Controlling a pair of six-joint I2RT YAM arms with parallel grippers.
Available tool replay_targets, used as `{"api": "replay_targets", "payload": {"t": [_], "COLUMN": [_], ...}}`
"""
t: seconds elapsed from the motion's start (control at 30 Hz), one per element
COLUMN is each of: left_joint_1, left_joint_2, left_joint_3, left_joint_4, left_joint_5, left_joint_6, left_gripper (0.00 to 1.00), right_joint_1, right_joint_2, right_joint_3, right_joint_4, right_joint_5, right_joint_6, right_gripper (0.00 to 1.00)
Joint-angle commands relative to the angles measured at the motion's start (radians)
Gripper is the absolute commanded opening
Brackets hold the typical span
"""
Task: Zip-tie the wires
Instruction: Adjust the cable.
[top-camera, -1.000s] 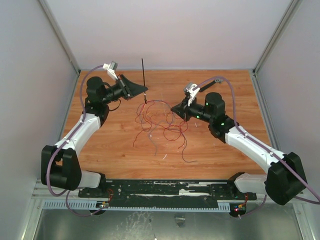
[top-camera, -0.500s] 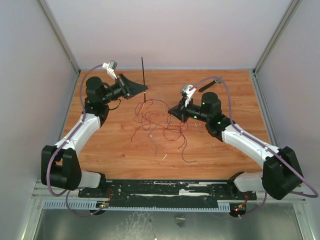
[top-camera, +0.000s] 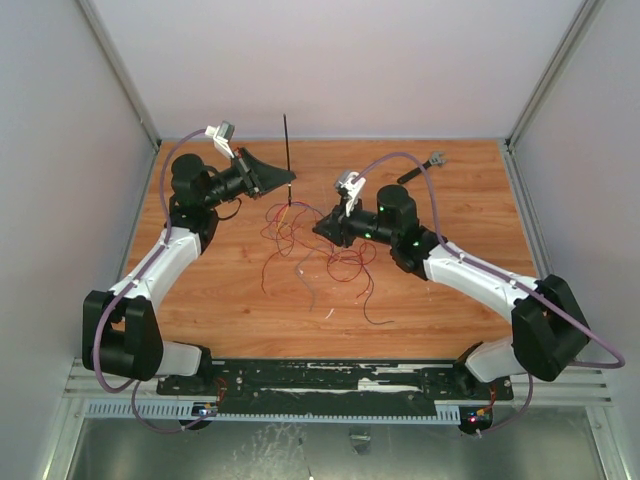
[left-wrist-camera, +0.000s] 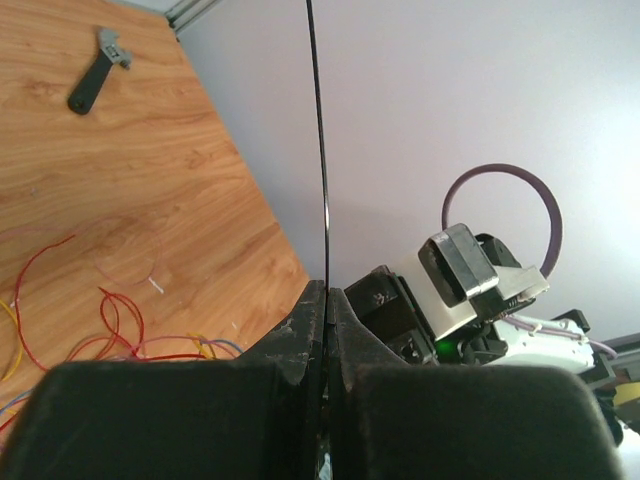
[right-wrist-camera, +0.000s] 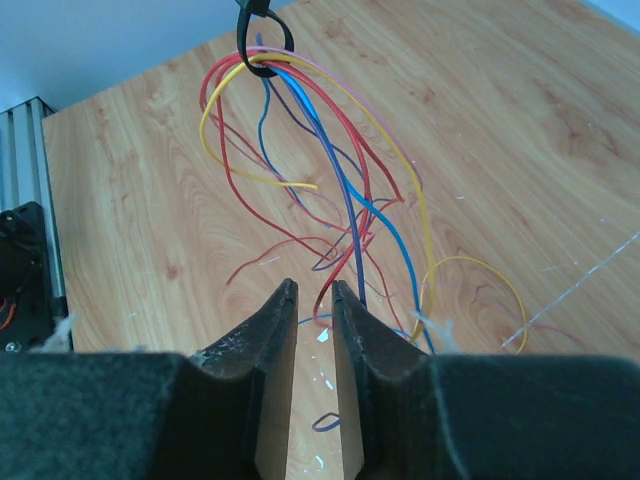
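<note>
Where black zip tie (right-wrist-camera: 262, 30) loops them, red, blue, yellow wires (right-wrist-camera: 355, 215) bunch

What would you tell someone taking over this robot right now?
Left gripper: shut on the tie.
Right gripper: jaws slightly apart, empty, facing the wires.
Wires: gathered at one end in the tie's loop, the rest trailing on the table.
Done: tie looped round the wires.
Left: the loop looks slack; it probably needs cinching tight.
</note>
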Motion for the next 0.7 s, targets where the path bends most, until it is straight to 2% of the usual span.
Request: {"api": "replay_targets", "payload": {"t": [0.0,0.1,0.13,0.2,0.27,0.37,0.43,0.53,0.67], "left_joint_1": [0.003,0.004,0.004,0.003,0.004,0.004,0.004,0.003,0.003], "left_joint_2": [-0.018,-0.012,-0.01,-0.007,-0.008,-0.01,-0.013,-0.02,-0.026], "left_joint_3": [0.007,0.019,0.02,0.026,0.03,0.037,0.046,0.056,0.058], "left_joint_4": [0.029,0.024,0.025,0.027,0.029,0.022,0.01,-0.032,-0.051], "left_joint_5": [0.019,0.018,0.02,0.023,0.033,0.062,0.088,0.103,0.107], "left_joint_6": [0.008,0.011,0.011,0.009,0.009,0.016,0.025,0.061,0.074], "left_gripper": [0.0,0.0,0.0,0.0,0.0,0.0,0.0,0.0,0.0], "right_joint_1": [0.008,0.007,0.007,0.004,-0.007,-0.067,-0.125,-0.188,-0.229], "right_joint_2": [-0.019,-0.075,-0.095,-0.125,-0.163,-0.21,-0.204,-0.137,-0.004], "right_joint_3": [0.028,0.008,-0.001,-0.001,-0.003,-0.023,-0.013,0.037,0.114], "right_joint_4": [-0.012,-0.062,-0.082,-0.156,-0.201,-0.168,-0.131,-0.095,-0.078], "right_joint_5": [0.029,0.007,-0.01,-0.055,-0.059,-0.059,-0.082,-0.122,-0.161], "right_joint_6": [-0.013,-0.057,-0.076,-0.135,-0.164,-0.157,-0.14,-0.143,-0.201], "right_gripper": [0.27,0.37,0.44,0.49,0.49,0.5,0.45,0.4,0.4]}}
